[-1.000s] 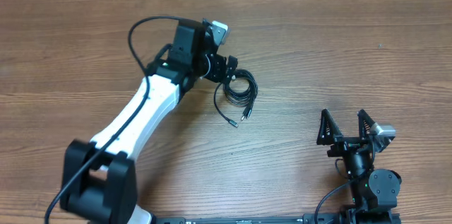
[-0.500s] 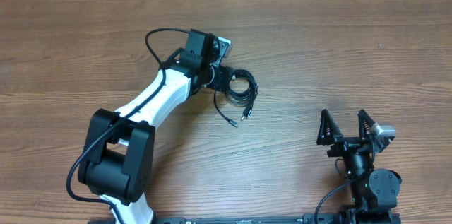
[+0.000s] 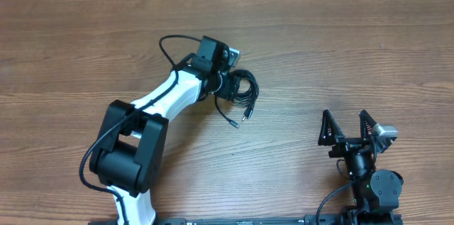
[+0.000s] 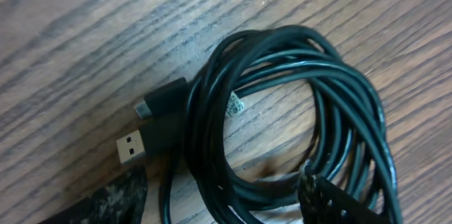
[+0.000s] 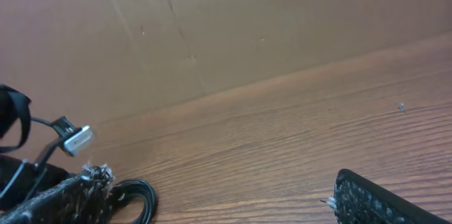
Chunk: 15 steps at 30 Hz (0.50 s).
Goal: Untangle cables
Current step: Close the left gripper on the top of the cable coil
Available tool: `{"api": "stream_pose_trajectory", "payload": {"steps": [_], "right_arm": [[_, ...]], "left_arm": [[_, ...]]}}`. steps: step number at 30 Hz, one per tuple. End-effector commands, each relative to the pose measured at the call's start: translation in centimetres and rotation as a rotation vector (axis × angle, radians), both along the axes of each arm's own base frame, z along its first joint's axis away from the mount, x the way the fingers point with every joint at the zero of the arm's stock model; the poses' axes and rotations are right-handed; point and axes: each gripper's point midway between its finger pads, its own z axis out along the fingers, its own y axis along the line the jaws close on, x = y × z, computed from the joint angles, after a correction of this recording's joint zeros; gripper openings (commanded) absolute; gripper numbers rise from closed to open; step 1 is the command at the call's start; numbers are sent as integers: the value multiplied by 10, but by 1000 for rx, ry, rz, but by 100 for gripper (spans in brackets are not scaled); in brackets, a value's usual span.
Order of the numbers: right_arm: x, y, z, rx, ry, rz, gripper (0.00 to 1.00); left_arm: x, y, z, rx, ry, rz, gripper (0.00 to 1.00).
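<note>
Across the bare wooden tabletop, the biggest change is the left arm. It is folding in from the 8 o'clock side, with its elbow now sitting much closer to the middle while its wrist is staying over the same spot. The right arm is resting unmoved at 4 o'clock, and the right tool is standing wide and empty. The left tool is pressing up against the 9 o'clock edge of the cables. In the wrist view its fingers are standing partly apart, straddling the near strands of the coil without clamping them. The cables are lying as one tight black coil near the middle of the tabletop, a touch toward 12 o'clock. The coil is keeping the place and shape it had a second ago. The two thin plug ends are trailing toward 6 o'clock just as before, and the USB plug is lying flat beside the coil. We are judging that the arm is only lining up a grasp and that no untangling is happening yet.
</note>
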Motion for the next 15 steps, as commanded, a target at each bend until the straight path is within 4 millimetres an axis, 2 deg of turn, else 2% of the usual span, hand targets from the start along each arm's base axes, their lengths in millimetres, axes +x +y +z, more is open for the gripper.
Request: {"api": "stream_pose_trajectory", "payload": {"steps": [1,6,10,15], "right_arm": [[0,-3,-3,-8,1,-14,100],[0,-3,-3,-8,1,-13,100],[0,-3,-3,-8,1,-14,100],[0,-3,-3,-8,1,-13,100]], "left_arm": [[6,3,-1,32,-18,20,66],[3,3,-4,44,-15,17,58],[3,2,-5,46,-15,15,45],[2,3,-6,49,-9,14,42]]}}
